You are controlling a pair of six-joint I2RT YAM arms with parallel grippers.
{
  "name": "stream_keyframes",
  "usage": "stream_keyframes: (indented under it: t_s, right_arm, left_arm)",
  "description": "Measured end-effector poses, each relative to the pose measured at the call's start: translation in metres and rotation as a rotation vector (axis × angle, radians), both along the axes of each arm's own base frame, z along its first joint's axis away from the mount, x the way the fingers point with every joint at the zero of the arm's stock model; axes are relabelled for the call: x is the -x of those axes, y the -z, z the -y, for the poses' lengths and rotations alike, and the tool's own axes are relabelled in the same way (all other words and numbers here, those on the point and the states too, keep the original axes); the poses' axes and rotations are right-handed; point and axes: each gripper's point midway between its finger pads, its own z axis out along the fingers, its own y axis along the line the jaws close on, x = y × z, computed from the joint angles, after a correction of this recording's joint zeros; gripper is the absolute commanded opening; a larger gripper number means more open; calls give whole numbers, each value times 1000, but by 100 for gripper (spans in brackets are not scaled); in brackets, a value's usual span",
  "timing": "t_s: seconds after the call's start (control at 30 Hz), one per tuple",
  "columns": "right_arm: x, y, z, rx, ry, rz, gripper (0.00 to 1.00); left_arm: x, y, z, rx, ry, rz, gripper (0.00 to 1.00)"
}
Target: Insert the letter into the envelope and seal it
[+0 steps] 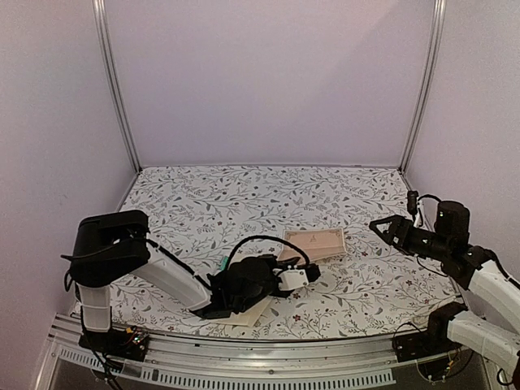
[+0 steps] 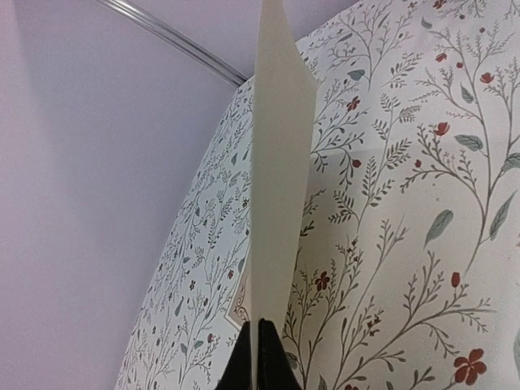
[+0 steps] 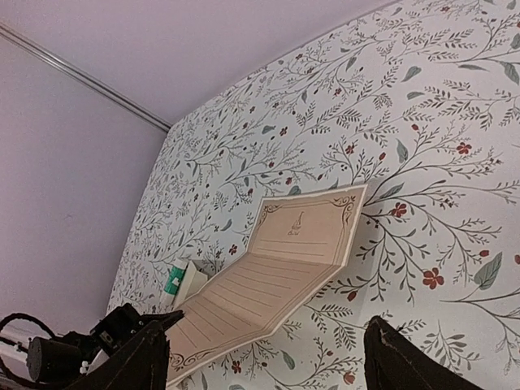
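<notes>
— Pinched tight, the left claw (image 2: 260,345) grips the letter (image 2: 280,162) by its lower edge. Its wrist camera sees the paper edge-on, as 1 thin cream blade running away from the fingers. From above, that claw lies low over the floral cloth (image 1: 203,203), close to the front rail.

— And the letter (image 1: 315,242)?

— In the left claw, raised above the cloth. It is creased into 3 panels that meet at angles, not flat. The right claw (image 1: 386,230) hovers off to its right, fingers spread wide, holding nothing.

— What could go wrong from here?

— I'd worry about 2 things. The letter is held by a narrow strip only, so it could swivel or slip free if it is pushed against the envelope. The creases also look springy, so a raised panel might catch on the envelope's mouth and buckle. I can't tell whether the flap stands open. A cream sheet also pokes out under the left arm, and whether it is the same paper is unclear.

— The surface, the room?

— The cloth is pale, printed with grey sprigs and small red flowers. It may bunch under a dragging fingertip. Behind it stand plain lilac walls (image 1: 268,81) and 2 metal posts (image 1: 114,89) in the far corners.
</notes>
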Motion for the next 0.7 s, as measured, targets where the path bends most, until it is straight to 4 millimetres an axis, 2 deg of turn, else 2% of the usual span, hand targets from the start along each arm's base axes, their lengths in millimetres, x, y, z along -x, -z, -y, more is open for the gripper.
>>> stream_keyframes:
  t_s: [0.07, 0.13, 0.3, 0.6, 0.7]
  right_arm:
    - [1, 8, -11, -23, -27, -29, 99]
    - [4, 28, -24, -35, -64, -101, 99]
    - [5, 69, -37, -60, -74, -260, 99]
    - [1, 102, -62, -109, -113, -401, 99]
    - [0, 114, -69, -119, -131, -445, 95]
  left_arm:
    - [1, 1, -4, 6, 0, 0, 0]
    - [2, 4, -7, 2, 4, -2, 0]
    - [8, 7, -8, -6, 37, -24, 0]
    - [14, 6, -1, 3, 89, -51, 0]
    - [15, 4, 2, 9, 98, -55, 0]
